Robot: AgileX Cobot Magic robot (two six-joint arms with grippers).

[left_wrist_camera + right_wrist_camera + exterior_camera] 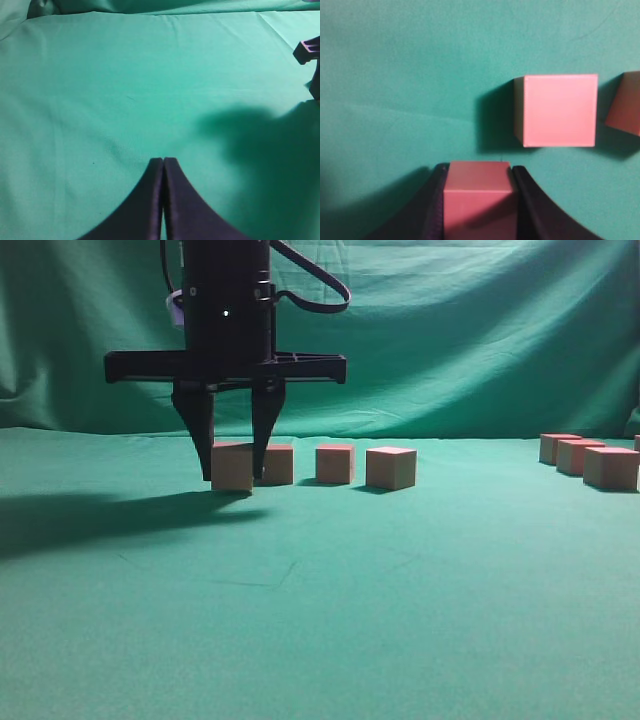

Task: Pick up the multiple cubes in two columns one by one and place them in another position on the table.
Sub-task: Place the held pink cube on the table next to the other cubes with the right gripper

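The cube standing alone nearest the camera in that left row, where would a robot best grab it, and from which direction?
Judging by its shape, from straight above, with the fingers closing on two opposite flat side faces of the cube. Its top is level, and it stands apart from its neighbour, so there looks to be room for fingers on both sides. The right gripper holds another cube just that way.

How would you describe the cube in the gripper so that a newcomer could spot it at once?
Find the black right gripper hanging over the left of the green table. Under it runs a row of four cubes. The held cube is the leftmost, the only one between the two fingers; its nearest neighbour sits just behind, to the right.
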